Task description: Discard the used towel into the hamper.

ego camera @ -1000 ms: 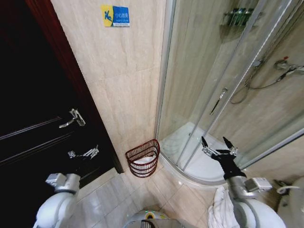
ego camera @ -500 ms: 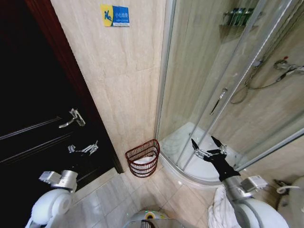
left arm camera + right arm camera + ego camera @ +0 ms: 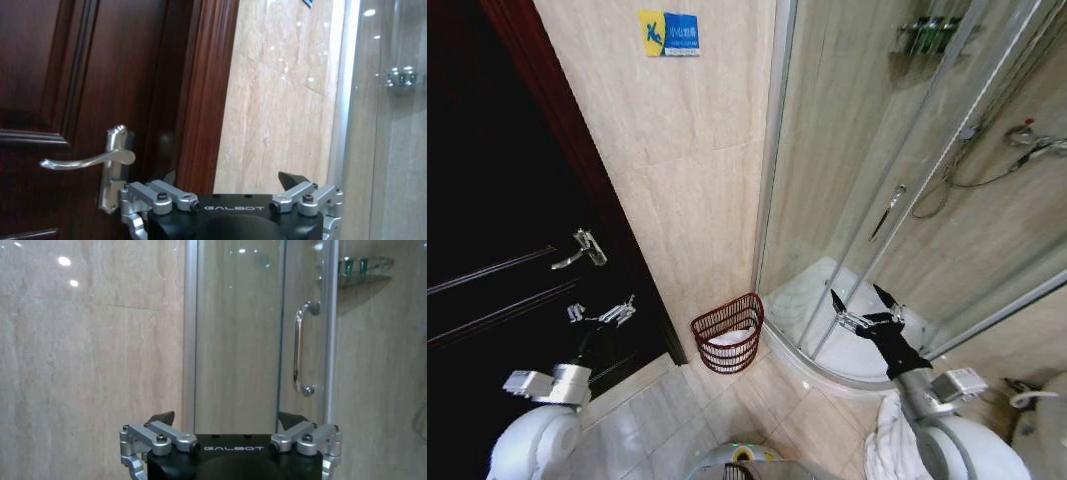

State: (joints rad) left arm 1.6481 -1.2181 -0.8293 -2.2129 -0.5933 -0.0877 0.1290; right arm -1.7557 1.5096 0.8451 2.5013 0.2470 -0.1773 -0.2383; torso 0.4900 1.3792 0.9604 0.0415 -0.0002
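— Where's the hamper (image 3: 728, 345)?
— On the floor by the wall's corner, between dark door (image 3: 497, 290) and shower enclosure (image 3: 897, 200).
— Grippers?
— Left gripper (image 3: 602, 315) and right gripper (image 3: 865, 305) hover spread apart, holding nothing.

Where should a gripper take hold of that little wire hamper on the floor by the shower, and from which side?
Probably the hamper's darker top rim, from above. It stands upright on the floor with its mouth open, wedged between the wall and the shower base, so its sides are crowded; one finger inside and one outside the rim should fit. Left gripper and right gripper are both open, empty.
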